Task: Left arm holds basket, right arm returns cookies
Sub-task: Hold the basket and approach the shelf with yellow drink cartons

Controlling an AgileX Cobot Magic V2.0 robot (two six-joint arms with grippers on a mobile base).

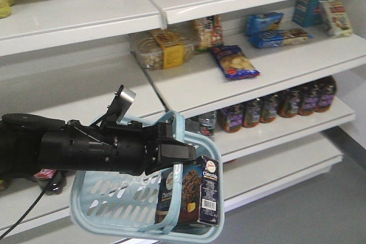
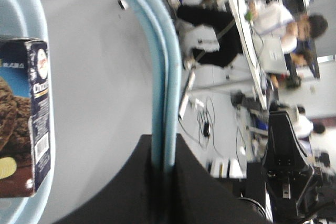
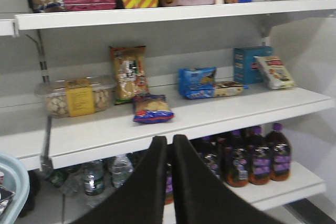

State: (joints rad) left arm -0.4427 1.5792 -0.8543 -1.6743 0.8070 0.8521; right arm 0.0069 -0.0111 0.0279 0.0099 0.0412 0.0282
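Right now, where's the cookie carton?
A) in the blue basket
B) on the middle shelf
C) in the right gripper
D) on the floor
A: the cookie carton stands inside the blue basket, whose handles the left gripper grips; the right gripper is shut with nothing in it.

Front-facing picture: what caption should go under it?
Left gripper holds the blue basket, cookies inside, by store shelves.

Looks like a shop, possibly a mock one: white shelves [image 3: 105,136] of snacks [image 3: 152,109] and bottled drinks [image 3: 262,156].
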